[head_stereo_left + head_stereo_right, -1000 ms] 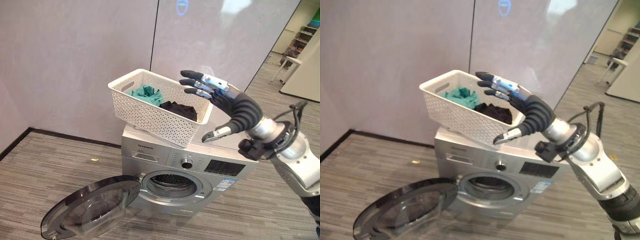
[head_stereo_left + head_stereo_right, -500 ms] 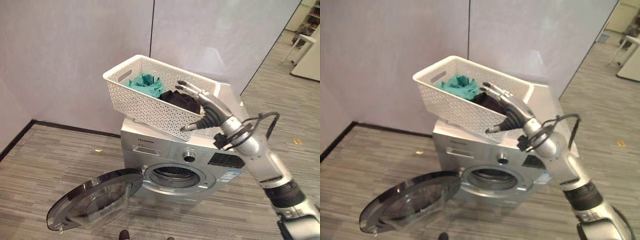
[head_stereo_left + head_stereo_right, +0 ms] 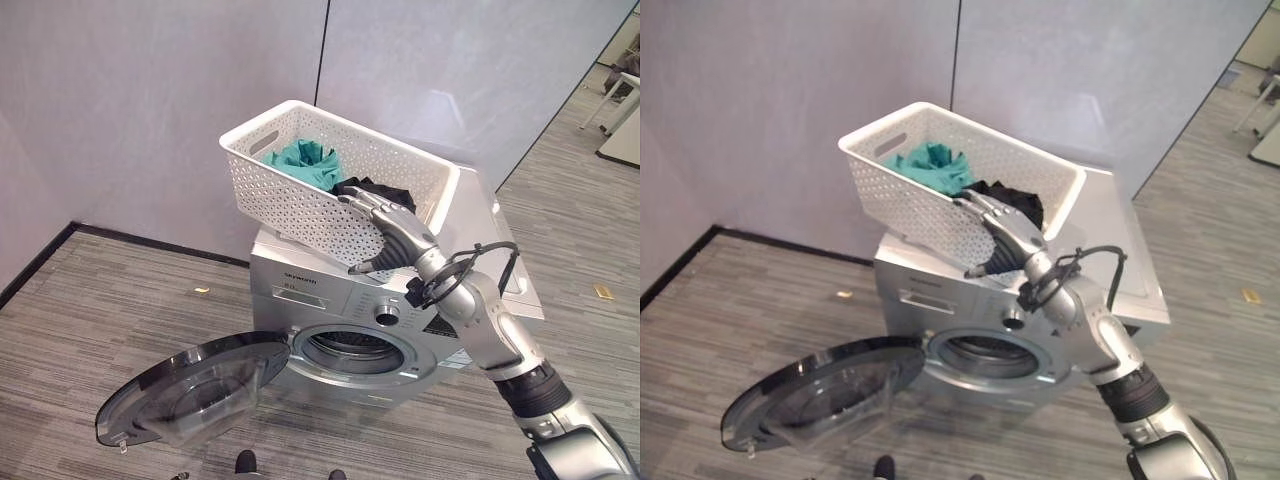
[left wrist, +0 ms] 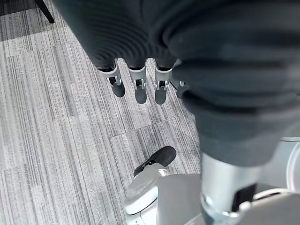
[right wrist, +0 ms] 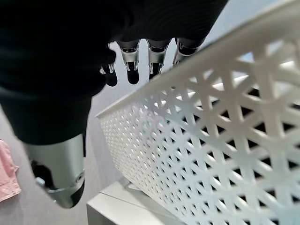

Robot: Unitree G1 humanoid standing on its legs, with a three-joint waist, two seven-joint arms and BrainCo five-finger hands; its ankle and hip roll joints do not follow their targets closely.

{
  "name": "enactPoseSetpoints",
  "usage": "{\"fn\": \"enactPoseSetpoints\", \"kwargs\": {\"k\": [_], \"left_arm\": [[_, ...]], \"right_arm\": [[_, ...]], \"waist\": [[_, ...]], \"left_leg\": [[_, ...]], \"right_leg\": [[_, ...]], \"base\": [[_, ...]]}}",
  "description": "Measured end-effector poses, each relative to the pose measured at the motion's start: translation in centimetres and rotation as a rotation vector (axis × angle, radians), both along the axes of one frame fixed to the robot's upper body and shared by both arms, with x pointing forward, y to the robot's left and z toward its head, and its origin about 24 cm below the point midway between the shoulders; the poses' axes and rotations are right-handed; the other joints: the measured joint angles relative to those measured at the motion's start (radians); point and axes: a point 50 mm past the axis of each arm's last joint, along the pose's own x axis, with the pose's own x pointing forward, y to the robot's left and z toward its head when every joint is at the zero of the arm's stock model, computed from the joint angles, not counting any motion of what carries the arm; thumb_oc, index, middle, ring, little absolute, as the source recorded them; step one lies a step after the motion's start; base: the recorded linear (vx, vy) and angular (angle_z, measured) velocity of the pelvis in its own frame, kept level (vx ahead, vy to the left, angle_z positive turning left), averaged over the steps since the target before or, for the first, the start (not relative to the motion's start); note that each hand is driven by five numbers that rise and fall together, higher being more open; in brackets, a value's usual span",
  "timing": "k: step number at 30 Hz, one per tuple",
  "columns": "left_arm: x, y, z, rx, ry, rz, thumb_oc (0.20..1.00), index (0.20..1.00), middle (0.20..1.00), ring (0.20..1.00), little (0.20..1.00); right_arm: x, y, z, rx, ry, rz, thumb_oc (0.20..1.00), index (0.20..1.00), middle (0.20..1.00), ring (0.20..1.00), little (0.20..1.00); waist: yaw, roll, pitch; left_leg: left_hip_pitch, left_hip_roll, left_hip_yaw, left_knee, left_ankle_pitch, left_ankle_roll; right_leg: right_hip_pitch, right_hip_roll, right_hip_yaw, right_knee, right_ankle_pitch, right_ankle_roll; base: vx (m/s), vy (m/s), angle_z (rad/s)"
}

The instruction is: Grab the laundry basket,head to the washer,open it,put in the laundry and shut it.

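Two grey wall panels (image 3: 180, 100) stand behind a silver washer (image 3: 330, 300) on the striped floor (image 3: 90, 320). Its round door (image 3: 190, 390) hangs wide open, swung out to the left, and the drum opening (image 3: 352, 352) is bare. On top of the washer sits the white laundry basket (image 3: 300, 195), tilted, holding a teal garment (image 3: 305, 160) and a black garment (image 3: 375, 190). The right hand (image 3: 385, 225) reaches over the basket's near wall, fingers relaxed and spread, grasping nothing. The left hand (image 4: 140, 89) hangs over the floor, fingers loosely straight, empty.
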Motion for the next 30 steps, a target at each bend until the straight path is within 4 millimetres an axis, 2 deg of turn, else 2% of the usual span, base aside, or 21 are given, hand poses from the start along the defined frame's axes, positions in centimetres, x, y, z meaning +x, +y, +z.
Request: {"fn": "enactPoseSetpoints", "kwargs": {"k": [3, 5, 6, 7, 8, 9, 10, 11, 15, 25, 30], "left_arm": [[-0.2, 0.0, 0.0, 0.002, 0.007, 0.003, 1.000, 1.000, 1.000, 1.000, 1.000], [-0.2, 0.0, 0.0, 0.004, 0.014, 0.006, 1.000, 1.000, 1.000, 1.000, 1.000], [-0.2, 0.0, 0.0, 0.004, 0.015, 0.007, 1.000, 1.000, 1.000, 1.000, 1.000], [-0.1, 0.0, 0.0, 0.004, 0.015, 0.007, 1.000, 1.000, 1.000, 1.000, 1.000], [0.0, 0.0, 0.0, 0.003, 0.013, 0.006, 1.000, 1.000, 1.000, 1.000, 1.000], [0.0, -0.2, -0.1, 0.000, 0.012, 0.005, 1.000, 1.000, 1.000, 1.000, 1.000], [0.2, -0.2, -0.1, -0.002, 0.008, 0.003, 1.000, 1.000, 1.000, 1.000, 1.000], [0.2, -0.2, -0.1, -0.002, 0.009, 0.004, 1.000, 1.000, 1.000, 1.000, 1.000], [0.4, -0.4, -0.1, -0.005, 0.003, 0.002, 1.000, 1.000, 1.000, 1.000, 1.000], [0.1, -0.1, 0.0, 0.000, 0.010, 0.009, 1.000, 1.000, 1.000, 1.000, 1.000], [-0.1, 0.0, 0.0, -0.002, 0.018, 0.010, 1.000, 1.000, 1.000, 1.000, 1.000]], "right_arm": [[0.4, 0.0, 0.1, -0.046, -0.022, -0.022, 1.000, 1.000, 1.000, 1.000, 1.000], [0.8, 0.1, 0.2, -0.094, -0.042, -0.036, 0.903, 0.903, 0.903, 0.903, 0.903], [0.9, 0.1, 0.2, -0.104, -0.046, -0.041, 0.959, 0.959, 0.959, 0.959, 0.959], [1.1, 0.0, 0.2, -0.126, -0.056, -0.057, 0.859, 0.859, 0.859, 0.859, 0.859], [1.5, -0.1, 0.3, -0.155, -0.068, -0.079, 0.617, 0.617, 0.617, 0.617, 0.617], [1.7, -0.2, 0.3, -0.158, -0.069, -0.083, 0.548, 0.548, 0.548, 0.548, 0.548], [2.0, -0.3, 0.3, -0.159, -0.076, -0.097, 0.319, 0.319, 0.319, 0.319, 0.319], [2.2, -0.4, 0.4, -0.163, -0.082, -0.109, 0.200, 0.200, 0.200, 0.200, 0.200], [2.8, -0.9, 0.4, -0.177, -0.088, -0.157, 0.200, 0.200, 0.200, 0.200, 0.200], [2.7, -1.9, 0.2, -0.200, -0.081, -0.180, 0.200, 0.200, 0.200, 0.200, 0.200], [3.0, -4.1, -0.3, -0.263, -0.061, -0.231, 0.200, 0.200, 0.200, 0.200, 0.200]], "waist": [[0.003, 0.005, 0.003], [0.004, 0.006, 0.004], [0.006, 0.006, 0.004], [0.012, 0.006, 0.004], [0.017, 0.006, 0.004], [0.019, 0.006, 0.004], [0.021, 0.006, 0.005], [0.021, 0.007, 0.005], [0.025, 0.007, 0.005], [0.019, 0.004, 0.001], [0.020, -0.001, -0.010]], "left_leg": [[0.000, 0.000, 0.001, 0.001, 0.000, 0.000], [0.000, 0.000, 0.001, 0.004, 0.000, 0.000], [0.000, 0.000, 0.001, 0.004, 0.000, 0.000], [0.000, 0.000, 0.001, 0.004, 0.000, 0.000], [0.000, 0.000, 0.001, 0.004, 0.000, 0.000], [0.000, 0.000, 0.001, 0.004, 0.000, 0.000], [-0.001, 0.000, 0.001, 0.004, 0.000, 0.000], [-0.001, 0.000, 0.001, 0.004, -0.001, 0.000], [-0.002, 0.000, 0.000, 0.004, -0.001, 0.000], [0.004, -0.001, 0.003, 0.004, 0.001, 0.004], [0.007, -0.001, 0.004, 0.000, -0.001, 0.002]], "right_leg": [[0.000, 0.000, 0.000, 0.000, -0.001, 0.000], [-0.001, 0.001, 0.001, 0.000, 0.002, -0.004], [-0.001, 0.001, 0.001, 0.000, 0.002, -0.004], [-0.001, 0.001, 0.001, 0.000, 0.003, -0.005], [-0.001, 0.001, 0.001, 0.000, 0.003, -0.004], [-0.001, 0.001, 0.001, 0.000, 0.003, -0.004], [-0.001, 0.001, 0.001, 0.000, 0.003, -0.004], [-0.002, 0.001, 0.000, 0.000, 0.003, -0.004], [-0.002, 0.000, 0.000, 0.000, 0.001, -0.003], [0.003, -0.001, 0.001, 0.008, 0.008, -0.006], [0.005, -0.002, 0.001, 0.008, 0.010, -0.006]], "base": [[0.01, 0.003, 0.00], [0.00, 0.000, 0.00], [0.00, 0.000, 0.00], [0.00, 0.000, 0.00], [0.00, 0.000, 0.00], [0.00, 0.000, 0.00], [0.00, 0.000, 0.00], [0.00, 0.000, 0.00], [0.00, 0.000, 0.00], [0.00, 0.000, 0.00], [0.00, 0.000, 0.00]]}}
